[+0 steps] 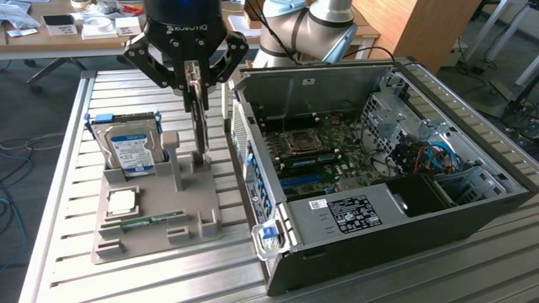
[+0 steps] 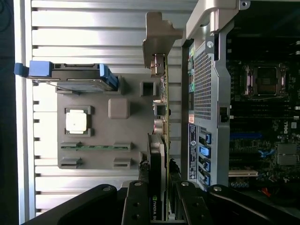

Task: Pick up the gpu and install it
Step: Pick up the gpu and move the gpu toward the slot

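The gpu (image 1: 199, 126) stands on edge, a thin dark card seen edge-on, with its lower end at the upright slot of the grey holder tray (image 1: 151, 243). My gripper (image 1: 194, 88) is above it, shut on the card's upper edge. In the wrist view the gpu (image 2: 164, 108) runs away from my gripper (image 2: 161, 199), a finger pressed on each face. The card's beige-silver bracket (image 2: 159, 33) is at the far end. I cannot tell whether the card has left the slot.
The open computer case (image 1: 471, 208) lies right beside the tray on the exterior view's right, motherboard (image 1: 324, 151) facing up. On the tray sit a hard drive (image 1: 130, 148), a CPU (image 1: 122, 202) and a RAM stick (image 1: 151, 221). The table top is slatted metal (image 1: 59, 252).
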Robot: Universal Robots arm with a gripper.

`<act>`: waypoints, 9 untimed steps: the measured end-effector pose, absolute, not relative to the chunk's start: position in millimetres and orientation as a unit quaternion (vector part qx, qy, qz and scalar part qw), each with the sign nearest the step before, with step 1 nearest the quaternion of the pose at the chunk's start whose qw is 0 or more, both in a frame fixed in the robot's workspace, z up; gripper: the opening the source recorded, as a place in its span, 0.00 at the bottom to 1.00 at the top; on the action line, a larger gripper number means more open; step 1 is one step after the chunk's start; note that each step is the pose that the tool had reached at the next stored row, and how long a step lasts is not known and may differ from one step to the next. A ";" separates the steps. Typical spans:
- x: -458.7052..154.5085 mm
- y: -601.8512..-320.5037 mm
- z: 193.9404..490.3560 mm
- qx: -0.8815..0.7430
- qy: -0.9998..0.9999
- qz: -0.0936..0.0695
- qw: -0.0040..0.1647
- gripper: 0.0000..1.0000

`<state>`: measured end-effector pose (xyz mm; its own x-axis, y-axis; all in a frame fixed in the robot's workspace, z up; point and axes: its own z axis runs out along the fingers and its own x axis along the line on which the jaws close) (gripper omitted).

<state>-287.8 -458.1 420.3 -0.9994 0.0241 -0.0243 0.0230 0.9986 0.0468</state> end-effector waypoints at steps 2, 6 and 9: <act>-285.8 -458.1 420.2 0.012 1.000 0.023 0.012 0.27; -279.7 -458.1 420.2 0.012 1.000 0.023 0.012 0.27; -274.3 -458.1 420.2 0.012 1.000 0.023 0.012 0.27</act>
<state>-274.3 -458.1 420.2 -0.9994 0.0245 -0.0244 0.0234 0.9986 0.0469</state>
